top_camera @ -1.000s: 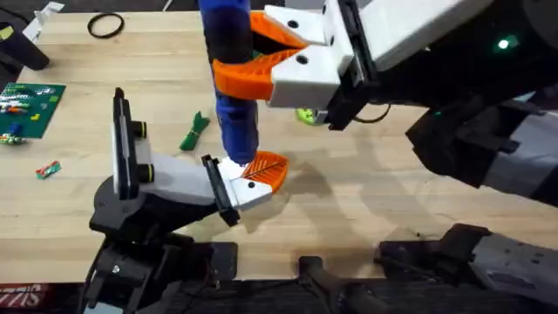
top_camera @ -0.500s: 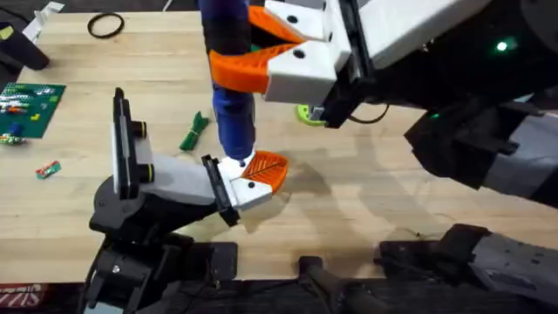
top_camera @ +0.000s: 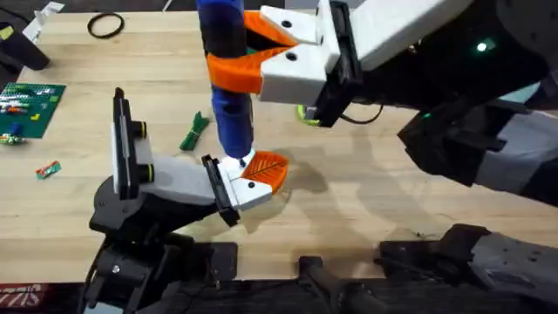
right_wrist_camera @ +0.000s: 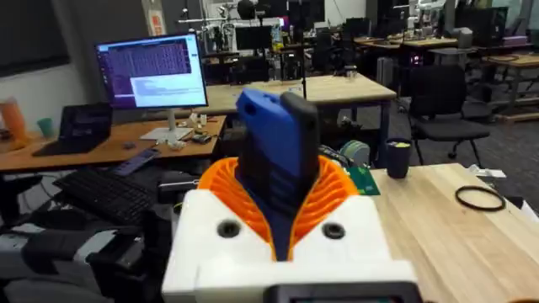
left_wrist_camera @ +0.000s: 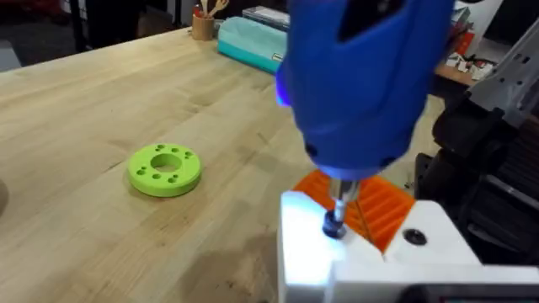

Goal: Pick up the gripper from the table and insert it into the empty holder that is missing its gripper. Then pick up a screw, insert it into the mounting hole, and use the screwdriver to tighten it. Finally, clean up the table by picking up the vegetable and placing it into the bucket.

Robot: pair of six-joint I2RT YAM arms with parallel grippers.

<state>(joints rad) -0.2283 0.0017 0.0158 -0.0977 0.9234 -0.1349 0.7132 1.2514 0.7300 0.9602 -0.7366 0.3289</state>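
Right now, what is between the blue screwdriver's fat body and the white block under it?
In the left wrist view, a thin metal bit runs down from the screwdriver, and a small dark screw sits at its tip, on the white block.

screwdriver (top_camera: 228,78): upright at table centre, tip down on the gripper (top_camera: 264,170), held in right gripper (top_camera: 253,54) reaching in from 3 o'clock
gripper: seated on end of holder (top_camera: 179,185), at holder's 3 o'clock
holder: near edge of table (top_camera: 366,201), approx 7 o'clock of screwdriver
vegetable (top_camera: 194,131): on table, 9 o'clock of screwdriver, 12 o'clock of holder
ring disc (left_wrist_camera: 164,168): on table beyond the gripper, partly under right gripper
circuit board (top_camera: 29,106): far at 9 o'clock
cable loop (top_camera: 105,25): 11 o'clock corner
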